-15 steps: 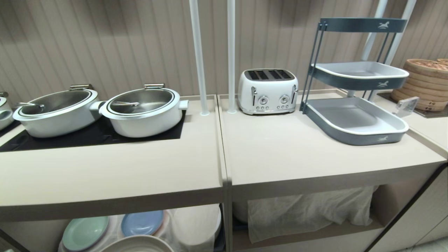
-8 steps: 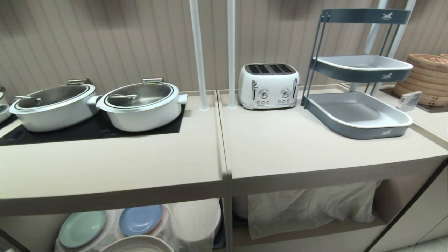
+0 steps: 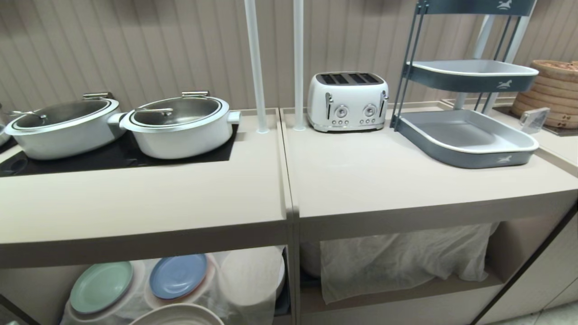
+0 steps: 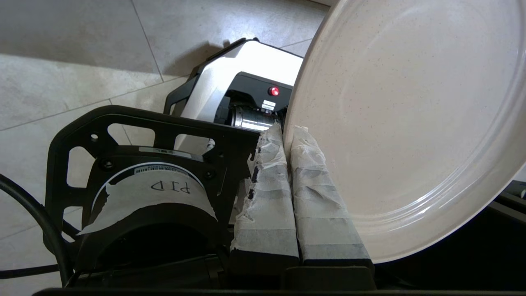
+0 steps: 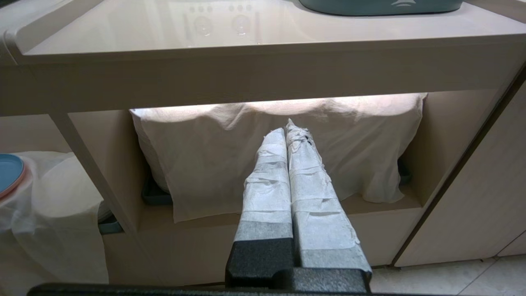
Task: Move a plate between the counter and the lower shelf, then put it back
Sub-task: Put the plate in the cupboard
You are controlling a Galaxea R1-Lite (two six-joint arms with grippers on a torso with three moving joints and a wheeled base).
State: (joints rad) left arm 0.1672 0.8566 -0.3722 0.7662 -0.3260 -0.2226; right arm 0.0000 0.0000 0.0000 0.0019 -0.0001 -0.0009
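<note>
The cream plate (image 4: 411, 123) is gripped by its rim in my left gripper (image 4: 285, 131), whose taped fingers are shut on it. Behind it in the left wrist view are floor tiles and the robot's base (image 4: 246, 82). In the head view only the plate's far edge (image 3: 178, 314) shows at the bottom, in front of the lower shelf (image 3: 31, 289) and below the counter (image 3: 135, 198); the left gripper itself is out of that view. My right gripper (image 5: 287, 127) is shut on nothing and points into the neighbouring bay.
Two white lidded pots (image 3: 180, 126) stand on the counter's black panel. A mint-green plate (image 3: 100, 286) and a blue plate (image 3: 177, 275) lie on cloth-draped stacks in the lower shelf. A toaster (image 3: 347, 101) and grey tiered trays (image 3: 467, 137) occupy the adjoining section, above a cloth-covered stack (image 5: 246, 164).
The whole head view has shifted: the counter and pots sit higher in the picture and more of the lower shelf shows, so the camera has moved. The plate stays at the bottom edge.
</note>
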